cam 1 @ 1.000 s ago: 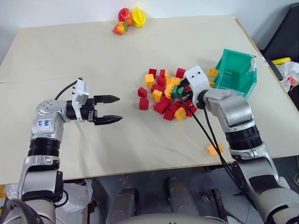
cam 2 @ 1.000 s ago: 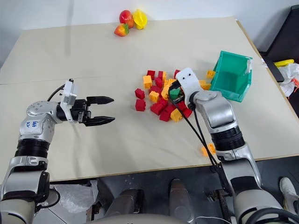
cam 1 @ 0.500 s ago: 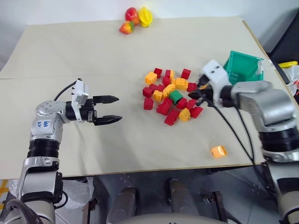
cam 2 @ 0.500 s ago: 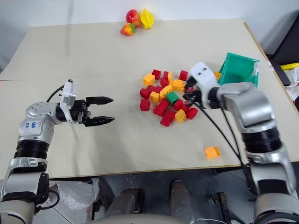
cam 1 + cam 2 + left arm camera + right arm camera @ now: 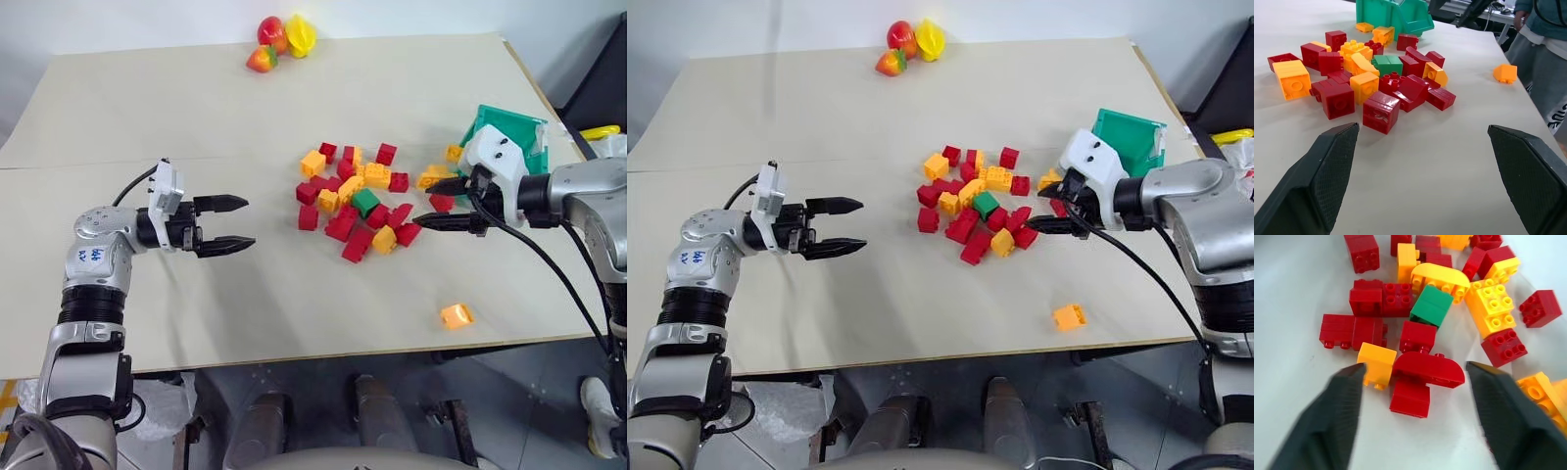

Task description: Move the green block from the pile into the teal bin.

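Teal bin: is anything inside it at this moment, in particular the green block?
No. The green block lies in the pile. The teal bin shows bare teal inner wall; the right gripper and its wrist cover the lower part, so its floor cannot be checked.

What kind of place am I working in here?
Probably a robot test or lab bench: a plain beige table holding a pile of toy bricks, a teal bin, toy fruits, and a person standing alongside.
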Available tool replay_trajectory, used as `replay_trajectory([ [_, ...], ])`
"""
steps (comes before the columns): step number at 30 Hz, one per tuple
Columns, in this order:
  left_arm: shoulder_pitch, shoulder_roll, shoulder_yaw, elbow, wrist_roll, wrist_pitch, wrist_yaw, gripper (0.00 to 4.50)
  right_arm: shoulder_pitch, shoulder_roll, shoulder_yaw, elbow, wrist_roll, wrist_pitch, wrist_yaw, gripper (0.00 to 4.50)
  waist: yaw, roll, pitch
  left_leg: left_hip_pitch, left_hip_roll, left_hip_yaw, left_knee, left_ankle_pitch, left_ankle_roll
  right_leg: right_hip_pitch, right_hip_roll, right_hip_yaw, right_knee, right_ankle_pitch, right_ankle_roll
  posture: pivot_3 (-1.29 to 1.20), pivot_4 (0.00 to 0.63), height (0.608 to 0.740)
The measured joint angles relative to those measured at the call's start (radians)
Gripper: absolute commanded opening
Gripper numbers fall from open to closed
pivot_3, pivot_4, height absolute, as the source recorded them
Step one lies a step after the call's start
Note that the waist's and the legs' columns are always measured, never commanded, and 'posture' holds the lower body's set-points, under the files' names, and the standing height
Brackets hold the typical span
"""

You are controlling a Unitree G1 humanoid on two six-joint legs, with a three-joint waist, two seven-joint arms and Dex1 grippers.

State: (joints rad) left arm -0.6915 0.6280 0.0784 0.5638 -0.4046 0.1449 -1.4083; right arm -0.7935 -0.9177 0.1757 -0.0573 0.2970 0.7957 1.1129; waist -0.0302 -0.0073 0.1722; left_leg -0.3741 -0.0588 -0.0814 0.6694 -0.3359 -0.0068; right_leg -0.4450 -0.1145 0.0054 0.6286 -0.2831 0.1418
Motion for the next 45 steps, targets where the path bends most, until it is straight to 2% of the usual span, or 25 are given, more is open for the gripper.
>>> replay_trajectory([
  [2, -0.001, 0.0, 0.0, 0.003, 0.001, -0.005, -0.003, 4.5, -0.033, 0.027, 0.036, 0.022, -0.017, 0.014, -0.001, 4.47, 0.002, 0.0, 0.0, 0.0, 0.0, 0.0, 0.0, 0.0, 0.0, 0.0, 0.0, 0.0, 0.0, 0.0, 0.0, 0.0, 0.15, 0.74],
  [8, 0.0, -0.006, 0.001, -0.001, 0.003, -0.015, 0.001, 4.5, -0.217, 0.253, 0.217, 0.295, -0.174, 0.008, -0.101, 4.47, -0.001, 0.0, 0.0, 0.0, -0.001, 0.0, 0.002, 0.0, 0.0, -0.001, -0.001, 0.0, 0.001, 0.0, 0.0, 0.0, 0.15, 0.74],
  [12, 0.046, -0.001, 0.019, -0.032, 0.0, -0.013, 0.02, 4.5, -0.307, 0.351, 0.242, 0.489, -0.243, -0.025, -0.141, 4.47, -0.002, 0.0, 0.0, -0.001, -0.001, -0.001, 0.001, 0.0, 0.0, -0.001, -0.001, 0.0, 0.0, 0.0, 0.0, 0.0, 0.15, 0.74],
  [20, 0.091, 0.003, 0.039, -0.105, -0.005, 0.006, 0.046, 4.5, -0.413, 0.472, 0.258, 0.734, -0.325, -0.092, -0.138, 4.47, -0.011, 0.0, 0.0, -0.001, -0.001, -0.002, 0.003, 0.0, 0.0, -0.001, -0.001, -0.002, 0.001, 0.0, 0.0, 0.0, 0.15, 0.74],
  [23, 0.1, 0.003, 0.04, -0.122, -0.005, 0.008, 0.055, 4.5, -0.433, 0.492, 0.258, 0.78, -0.339, -0.11, -0.116, 3.93, -0.021, 0.0, 0.0, -0.001, -0.001, -0.003, 0.005, 0.0, 0.0, -0.001, -0.001, -0.002, 0.002, 0.0, 0.0, 0.0, 0.15, 0.74],
  [29, 0.118, 0.003, 0.042, -0.133, -0.007, 0.019, 0.065, 4.5, -0.453, 0.487, 0.273, 0.786, -0.369, -0.114, -0.047, 1.98, -0.025, 0.0, 0.0, -0.001, -0.001, -0.003, 0.008, -0.001, -0.001, -0.001, -0.001, -0.002, 0.006, 0.0, 0.0, 0.0, 0.15, 0.74],
  [31, 0.119, 0.005, 0.043, -0.135, -0.009, 0.021, 0.065, 4.5, -0.455, 0.472, 0.273, 0.784, -0.378, -0.106, -0.037, 1.5, -0.024, 0.0, 0.0, -0.001, -0.002, -0.004, 0.009, -0.001, -0.001, 0.0, -0.001, -0.002, 0.006, 0.0, 0.0, 0.0, 0.15, 0.74],
  [32, 0.119, 0.006, 0.043, -0.136, -0.009, 0.021, 0.065, 4.5, -0.454, 0.466, 0.272, 0.778, -0.379, -0.096, -0.033, 1.39, -0.023, 0.0, 0.0, -0.001, -0.002, -0.004, 0.009, -0.001, -0.001, 0.0, -0.002, -0.002, 0.006, 0.0, 0.0, 0.0, 0.15, 0.74],
  [38, 0.11, 0.006, 0.041, -0.136, -0.009, 0.02, 0.062, 4.5, -0.446, 0.384, 0.206, 0.64, -0.349, -0.044, 0.006, 1.39, -0.023, 0.0, 0.0, -0.002, -0.002, -0.004, 0.009, -0.001, -0.001, -0.001, -0.001, -0.002, 0.006, 0.0, 0.0, 0.0, 0.15, 0.74],
  [42, 0.098, -0.001, 0.034, -0.129, -0.009, 0.019, 0.056, 4.5, -0.366, 0.275, 0.15, 0.447, -0.315, -0.026, 0.042, 1.39, -0.018, 0.0, 0.0, -0.003, -0.002, -0.004, 0.009, -0.001, -0.001, -0.001, -0.001, -0.002, 0.006, 0.0, 0.0, 0.0, 0.15, 0.74],
  [45, 0.082, -0.013, 0.023, -0.121, -0.009, 0.018, 0.051, 4.5, -0.312, 0.238, 0.101, 0.362, -0.287, -0.027, 0.043, 1.39, -0.009, 0.0, 0.0, -0.003, -0.002, -0.003, 0.009, -0.001, -0.001, -0.001, -0.001, -0.001, 0.006, 0.0, 0.0, 0.0, 0.15, 0.74],
])
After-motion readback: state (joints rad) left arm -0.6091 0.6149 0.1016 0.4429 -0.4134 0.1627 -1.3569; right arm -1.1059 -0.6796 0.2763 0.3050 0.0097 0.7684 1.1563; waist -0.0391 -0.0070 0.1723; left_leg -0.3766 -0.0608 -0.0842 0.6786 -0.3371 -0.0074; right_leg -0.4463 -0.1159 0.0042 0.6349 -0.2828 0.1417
